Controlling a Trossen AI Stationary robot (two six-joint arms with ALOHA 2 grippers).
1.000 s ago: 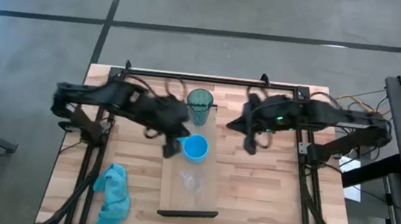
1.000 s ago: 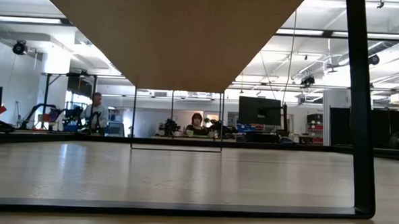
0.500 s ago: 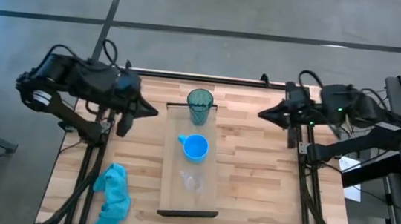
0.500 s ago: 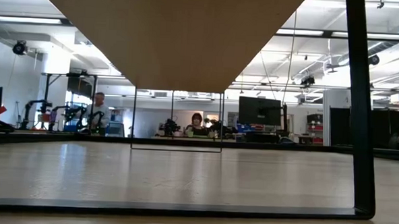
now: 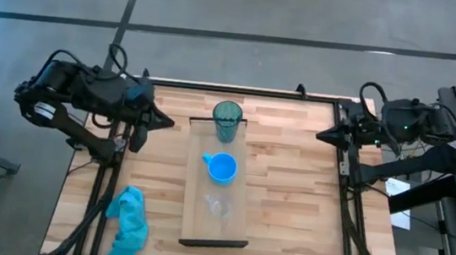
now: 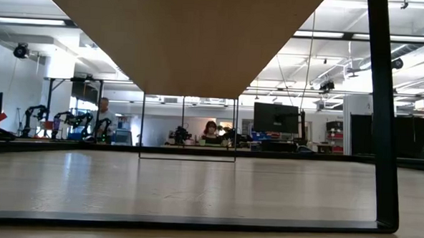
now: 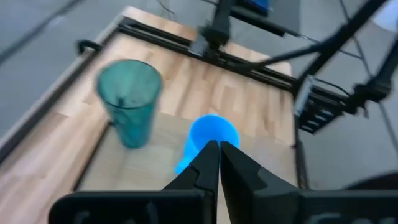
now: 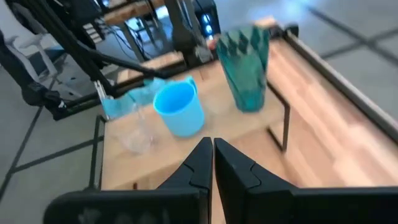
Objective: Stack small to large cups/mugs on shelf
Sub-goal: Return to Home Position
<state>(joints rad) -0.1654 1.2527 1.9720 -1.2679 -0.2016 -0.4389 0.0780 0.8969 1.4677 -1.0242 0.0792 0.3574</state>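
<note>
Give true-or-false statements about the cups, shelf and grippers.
The tall translucent teal tumbler stands on the long light wooden shelf. True.
The bright blue handled mug sits between the tumbler and the small clear plastic cup. True.
The left gripper holds the mug. False: it and the right gripper are shut and empty, at opposite tabletop edges.
The crumpled light blue cloth lies on the shelf. False: it lies on the tabletop.

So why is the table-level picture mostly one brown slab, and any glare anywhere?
Low view: the shelf sits over the lens, its underside shaded; ceiling lights leave a pale sheen on the tabletop. High view: even light; the clear cup hardly shows.
</note>
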